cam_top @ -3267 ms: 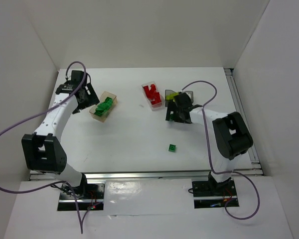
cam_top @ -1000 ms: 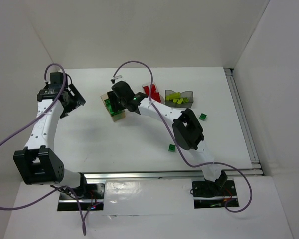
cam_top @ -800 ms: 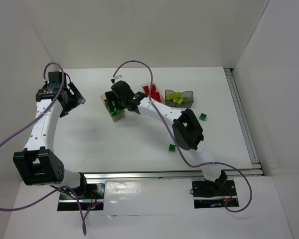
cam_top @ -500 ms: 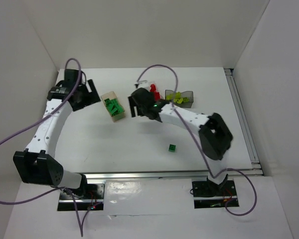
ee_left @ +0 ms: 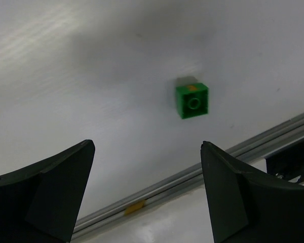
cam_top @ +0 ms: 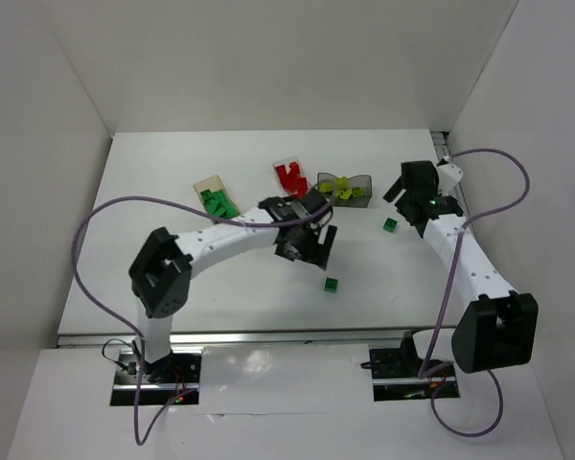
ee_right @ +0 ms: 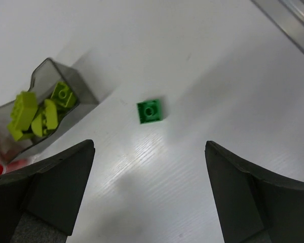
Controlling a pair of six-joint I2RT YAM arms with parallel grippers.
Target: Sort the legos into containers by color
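Two square, one-stud green legos point(cam_top: 332, 285) are seen from above at four and six o'clock of the smoky container point(cam_top: 364, 182). Left wrist: one is framed at one o'clock, left gripper point(ee_left: 147, 148) spread wide. Right wrist: likewise at twelve, right gripper point(ee_right: 149, 147) wide.

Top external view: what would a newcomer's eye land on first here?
Two loose dark green bricks on the white table: one ahead of the open left gripper, the other ahead of the open right gripper. Behind them stand the tan box with green bricks, the clear box with red, the grey box with lime.
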